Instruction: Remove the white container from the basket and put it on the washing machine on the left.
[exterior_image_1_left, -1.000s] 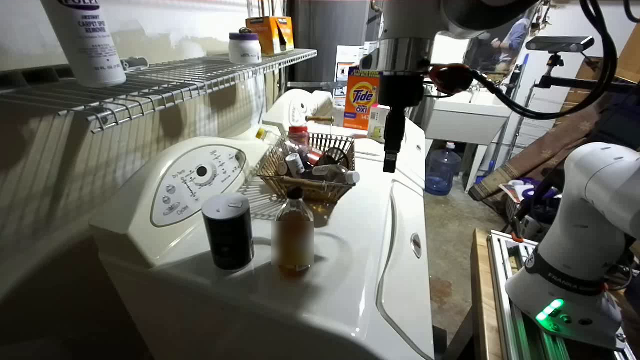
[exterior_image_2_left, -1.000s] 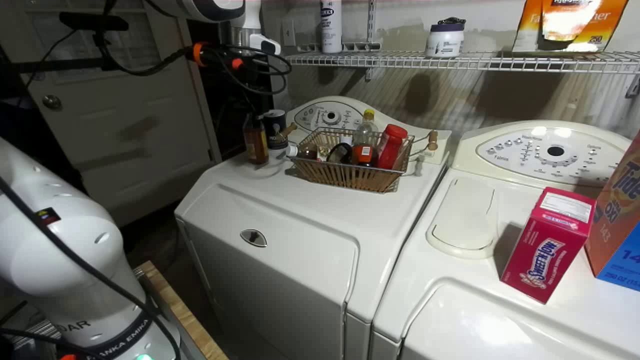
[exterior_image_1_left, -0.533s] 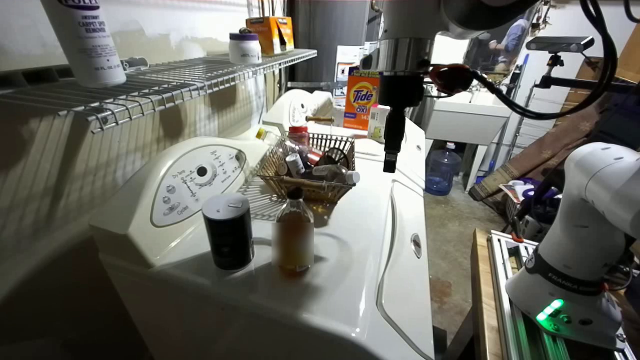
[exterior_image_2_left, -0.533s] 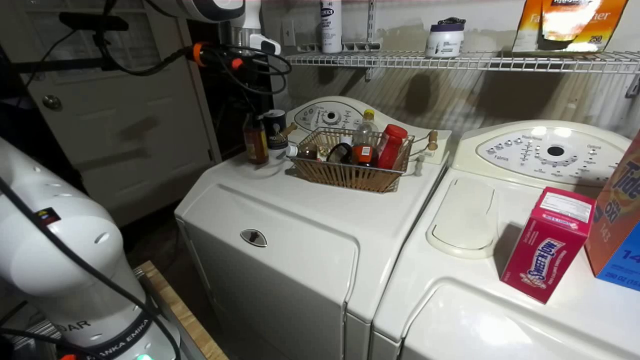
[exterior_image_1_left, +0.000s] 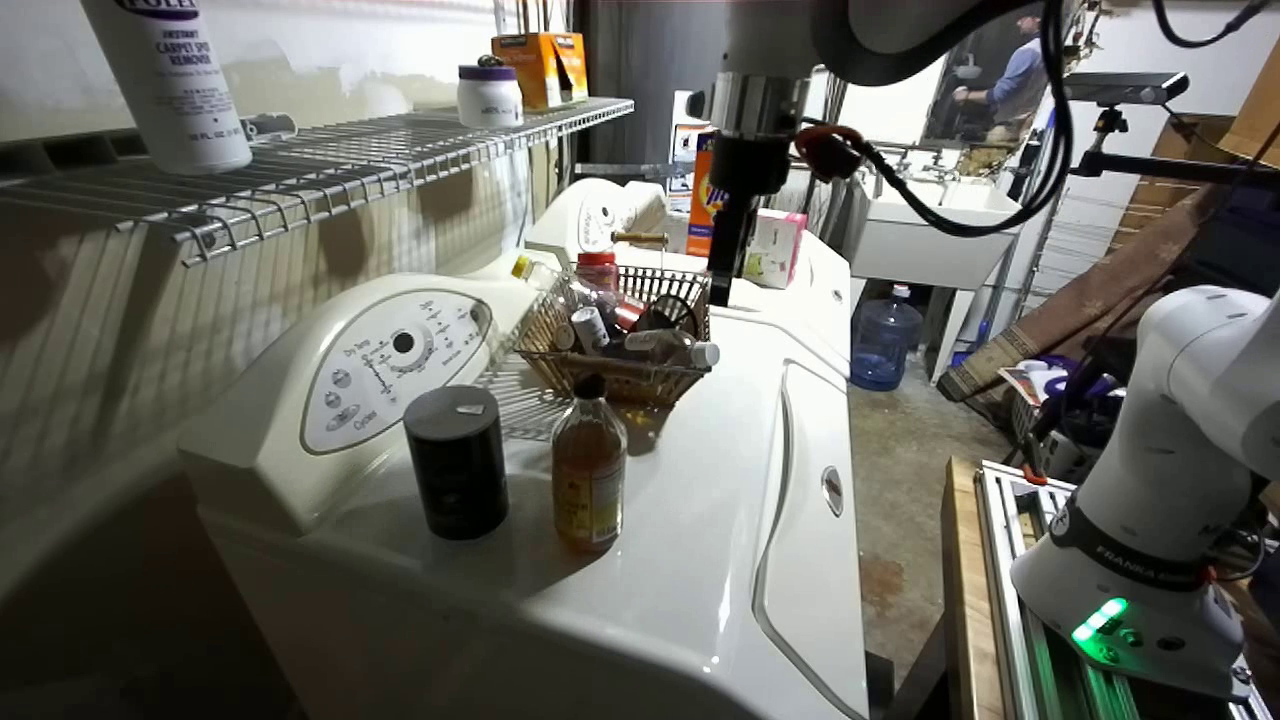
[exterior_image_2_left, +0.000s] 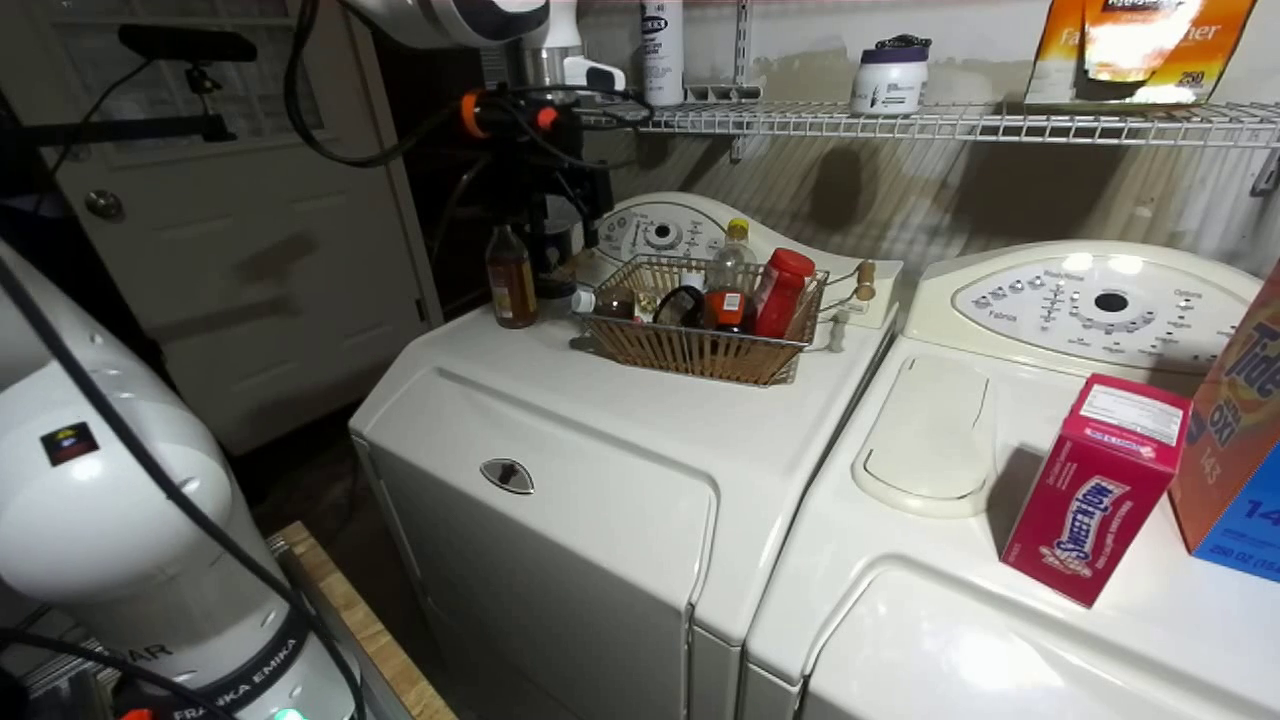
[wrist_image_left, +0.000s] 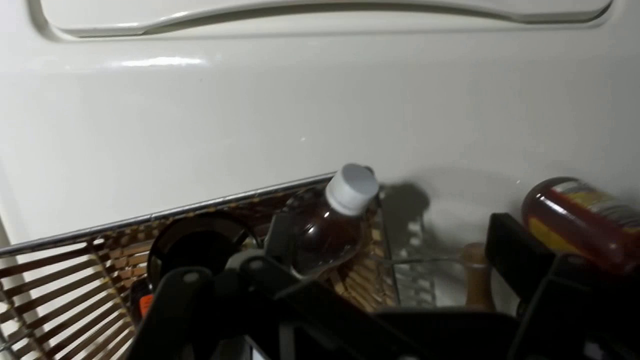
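The basket (exterior_image_1_left: 610, 385) is brown, slatted and rectangular with wooden handles. It stands on a white machine (exterior_image_2_left: 560, 420) and also shows in the wrist view (wrist_image_left: 60, 300). A small white container (exterior_image_1_left: 590, 328) leans inside it among bottles; the wrist view does not show it. A dark bottle with a white cap (wrist_image_left: 352, 189) lies across the basket's corner. My gripper (wrist_image_left: 400, 237) is open and empty, above the basket's end. One finger overlaps the capped bottle, the other is near an amber bottle; contact cannot be told. In an exterior view the gripper (exterior_image_1_left: 722, 290) shows edge-on beside the basket.
An amber bottle (exterior_image_1_left: 588, 470) and a dark canister (exterior_image_1_left: 457, 465) stand beside the basket. A red bottle (exterior_image_2_left: 783, 290) sticks up from it. A wire shelf (exterior_image_2_left: 980, 122) runs above. A pink box (exterior_image_2_left: 1100, 490) stands on the neighbouring machine.
My arm and gripper have moved toward the basket's side, leftward in one exterior picture and rightward in the other. The basket and its contents have not moved.
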